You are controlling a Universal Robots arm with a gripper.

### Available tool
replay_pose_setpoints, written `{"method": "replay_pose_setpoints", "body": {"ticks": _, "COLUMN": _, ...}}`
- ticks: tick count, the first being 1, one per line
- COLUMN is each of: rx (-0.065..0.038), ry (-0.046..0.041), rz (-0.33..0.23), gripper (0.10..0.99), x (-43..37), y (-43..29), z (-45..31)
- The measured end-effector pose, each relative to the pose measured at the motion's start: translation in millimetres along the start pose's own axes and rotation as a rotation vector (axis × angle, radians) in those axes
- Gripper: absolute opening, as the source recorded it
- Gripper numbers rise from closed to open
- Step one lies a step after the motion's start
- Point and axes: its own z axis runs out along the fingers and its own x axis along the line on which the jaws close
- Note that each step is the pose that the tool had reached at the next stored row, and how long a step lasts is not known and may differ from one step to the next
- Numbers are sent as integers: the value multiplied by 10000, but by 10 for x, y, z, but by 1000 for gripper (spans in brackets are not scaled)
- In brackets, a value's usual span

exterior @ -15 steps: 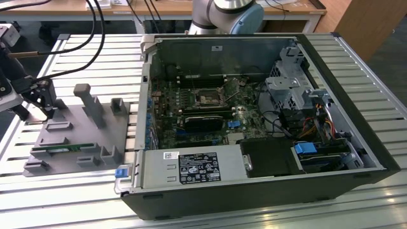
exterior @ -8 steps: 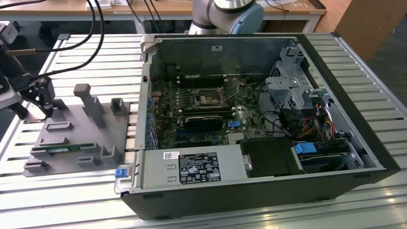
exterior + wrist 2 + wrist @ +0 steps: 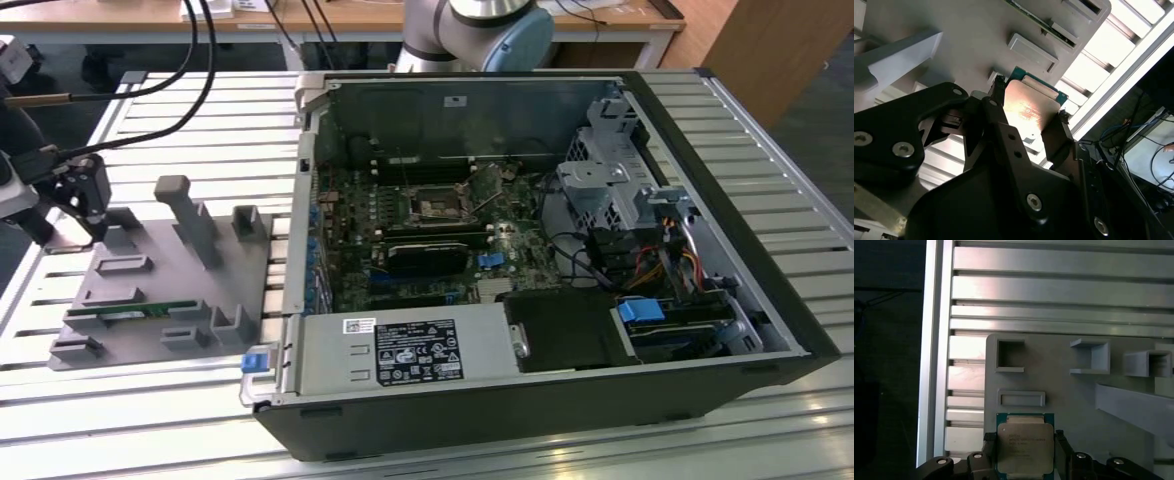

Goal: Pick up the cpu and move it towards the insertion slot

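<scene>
My gripper hangs at the exterior view's far left, over the back corner of the grey fixture plate. It is shut on the cpu, a flat square chip with a shiny metal top and a green rim. In both wrist views the cpu sits between the two black fingers, one on each side edge. The insertion slot, a small square socket with a dark centre, lies on the motherboard inside the open computer case, well towards the exterior view's right of the gripper.
The open black computer case has upright walls around the motherboard. A power supply sits at its front. A green memory stick lies on the fixture among grey posts. Cables hang at the left over the slatted aluminium table.
</scene>
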Motion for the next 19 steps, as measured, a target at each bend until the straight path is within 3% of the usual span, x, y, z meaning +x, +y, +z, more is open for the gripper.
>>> {"method": "replay_pose_setpoints", "body": {"ticks": 19, "rx": 30, "ry": -9, "rz": 5, "gripper": 541, "x": 0, "y": 7, "z": -213}}
